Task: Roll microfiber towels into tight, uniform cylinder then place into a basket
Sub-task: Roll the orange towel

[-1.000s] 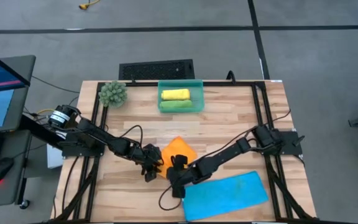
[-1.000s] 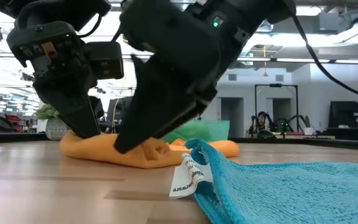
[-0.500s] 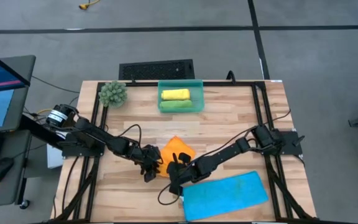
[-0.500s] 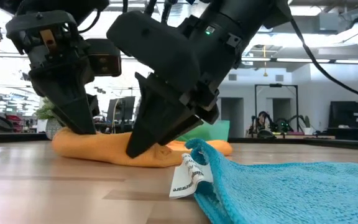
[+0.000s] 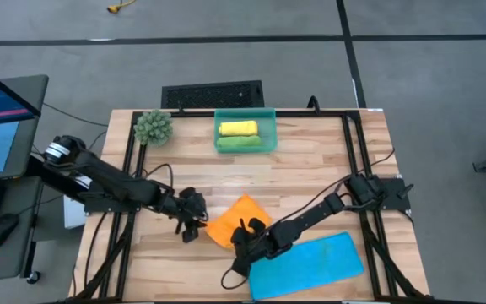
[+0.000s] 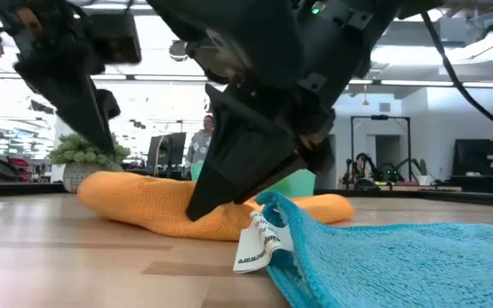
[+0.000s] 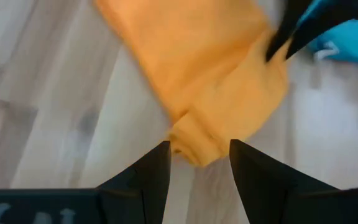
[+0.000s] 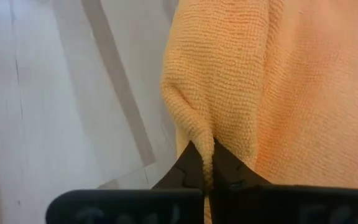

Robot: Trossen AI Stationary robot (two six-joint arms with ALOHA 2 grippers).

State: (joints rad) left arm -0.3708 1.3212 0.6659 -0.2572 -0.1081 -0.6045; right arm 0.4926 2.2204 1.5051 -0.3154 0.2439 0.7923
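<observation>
Bare wood of the bench (image 5: 310,181) lies left of the left tool (image 5: 189,230), whose fingers stand apart just off the orange towel's (image 5: 236,221) left corner. That towel lies flat, mid-bench toward the front. The right tool (image 5: 245,240) is clamped together on a pinched fold at its front edge. Right of it, the blue towel (image 5: 306,266) is spread along the bench's front edge. The basket (image 5: 245,142) at the back edge holds yellow and green rolls, with open wood between it and the orange towel.
</observation>
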